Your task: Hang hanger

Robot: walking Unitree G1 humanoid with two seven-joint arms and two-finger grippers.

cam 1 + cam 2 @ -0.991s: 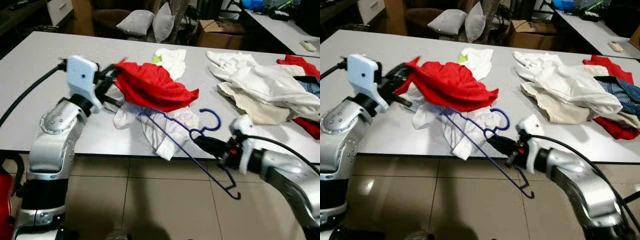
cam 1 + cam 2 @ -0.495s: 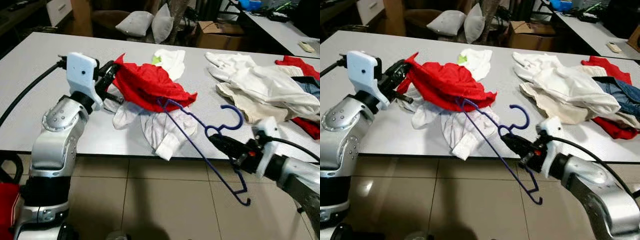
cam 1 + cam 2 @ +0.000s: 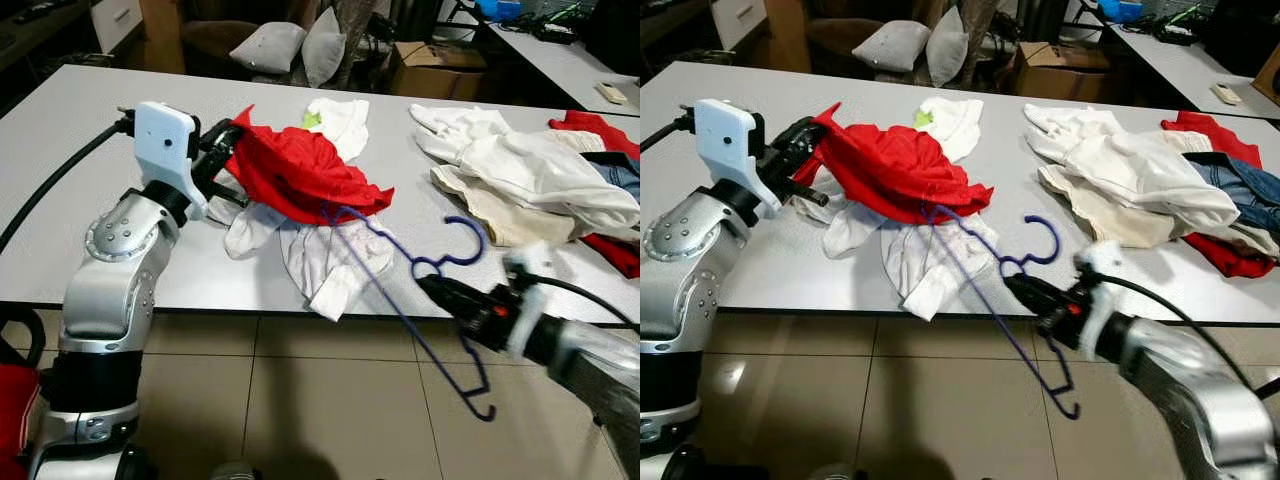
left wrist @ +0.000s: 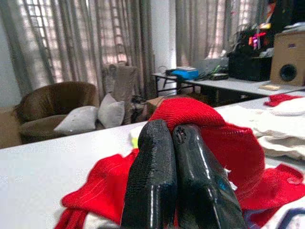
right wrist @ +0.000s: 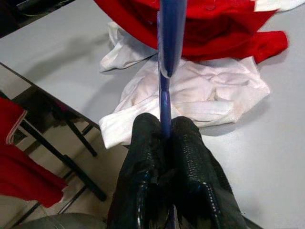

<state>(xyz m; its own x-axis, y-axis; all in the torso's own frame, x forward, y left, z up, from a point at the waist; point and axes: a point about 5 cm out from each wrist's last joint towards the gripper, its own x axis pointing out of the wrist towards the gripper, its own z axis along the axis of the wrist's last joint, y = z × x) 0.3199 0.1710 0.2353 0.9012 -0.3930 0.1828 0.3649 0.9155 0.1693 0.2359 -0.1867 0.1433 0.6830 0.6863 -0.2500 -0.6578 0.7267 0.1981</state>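
Thin blue wire hanger

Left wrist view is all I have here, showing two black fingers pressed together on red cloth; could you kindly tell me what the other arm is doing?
Observer: The right pincer is shut on a blue wire hanger, gripping it just below the hook.
Operator: Thank you. Is the hanger inside the red garment yet?
Observer: One end reaches the edge of the red garment; the other end hangs past the table edge over the floor.
Operator: And what lies under the red garment?
Observer: A white garment, draped partly over the table's front edge.
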